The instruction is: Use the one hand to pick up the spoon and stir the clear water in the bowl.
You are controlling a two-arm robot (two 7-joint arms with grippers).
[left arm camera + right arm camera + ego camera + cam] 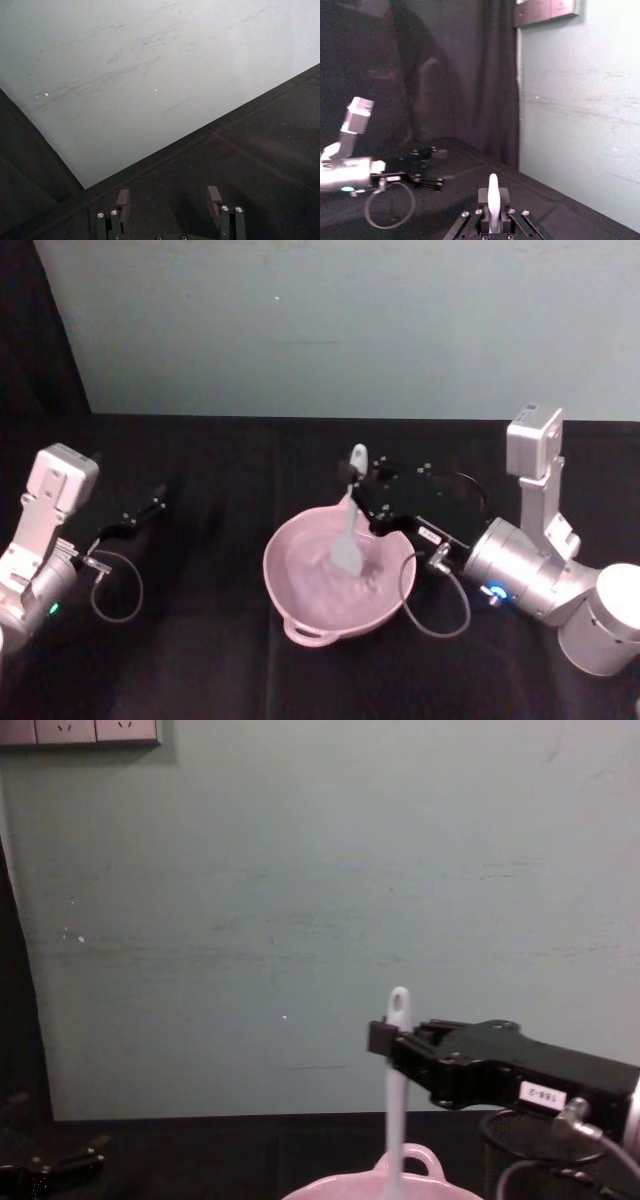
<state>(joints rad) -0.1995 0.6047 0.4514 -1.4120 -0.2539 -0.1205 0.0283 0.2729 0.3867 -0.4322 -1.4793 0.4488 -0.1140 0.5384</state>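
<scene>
The pale pink bowl [300,585] sits on the black table in the middle of the head view, its loop handle toward me. My right gripper [362,496] reaches over the bowl's far rim from the right and is shut on the white spoon [349,530]. The spoon stands nearly upright, its flat head down inside the bowl and its holed handle end pointing up. From the chest view the spoon [396,1090] rises out of the bowl [412,1172], clamped in the right gripper [381,1040]. The right wrist view has the spoon handle [493,200] between the fingers. My left gripper [140,515] rests far left, open.
A black wire-mesh cup [540,1152] stands behind the right arm, right of the bowl. A pale wall [340,320] closes the table's far edge. Loose cables hang from both wrists. Bare black cloth lies between the left gripper and the bowl.
</scene>
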